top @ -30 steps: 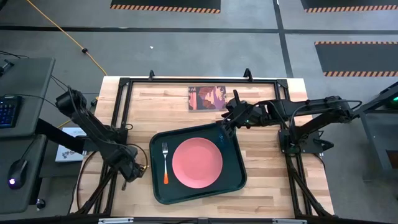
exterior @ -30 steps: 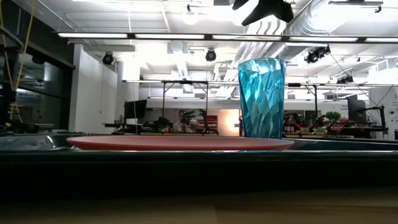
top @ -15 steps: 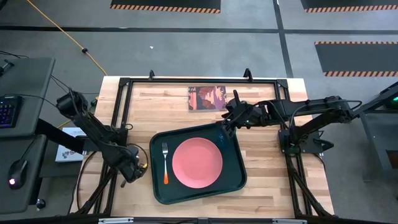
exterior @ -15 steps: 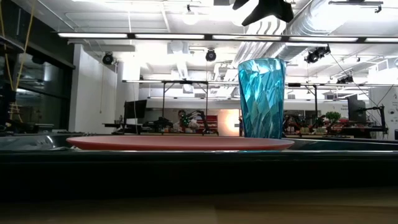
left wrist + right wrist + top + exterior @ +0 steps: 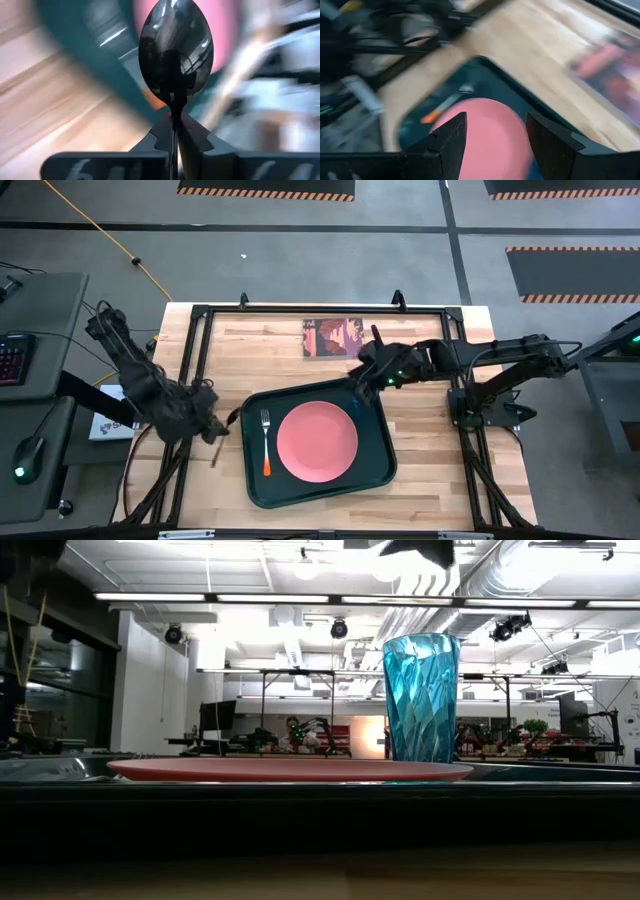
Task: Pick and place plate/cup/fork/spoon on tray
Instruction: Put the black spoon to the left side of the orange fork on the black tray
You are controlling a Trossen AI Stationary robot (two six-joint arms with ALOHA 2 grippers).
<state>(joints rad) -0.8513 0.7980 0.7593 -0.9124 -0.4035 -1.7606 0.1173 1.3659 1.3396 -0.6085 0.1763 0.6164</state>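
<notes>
Left arm has swung up and back from the tray's left edge since a second ago; left gripper (image 5: 205, 425) now sits over the desk (image 5: 420, 480) just left of the tray (image 5: 255, 490), wrist raised, elbow folded toward the desk's left rim. Its fingers are clamped tight on the spoon (image 5: 175, 55) stem, oval bowl sticking out forward, polished and mirror-dark. Only the left wrist view shows that clearly; from above the spoon reads as a thin sliver by the gripper.

Right arm has shifted slightly; right gripper (image 5: 365, 377) hangs over the tray's back right corner, forearm stretched level from the right. Fingers (image 5: 447, 137) are spread apart, nothing between them.

Plate (image 5: 317, 443) lies flat, pink, mid-tray. Fork (image 5: 265, 442) lies left of it in the tray, tines pointing back, orange handle forward. Cup (image 5: 421, 697) stands upright, faceted teal; the low view shows it behind the plate's right side, while the high view hides it under the right gripper. Picture card (image 5: 332, 337) lies at the desk's back edge, apart from the tray.
</notes>
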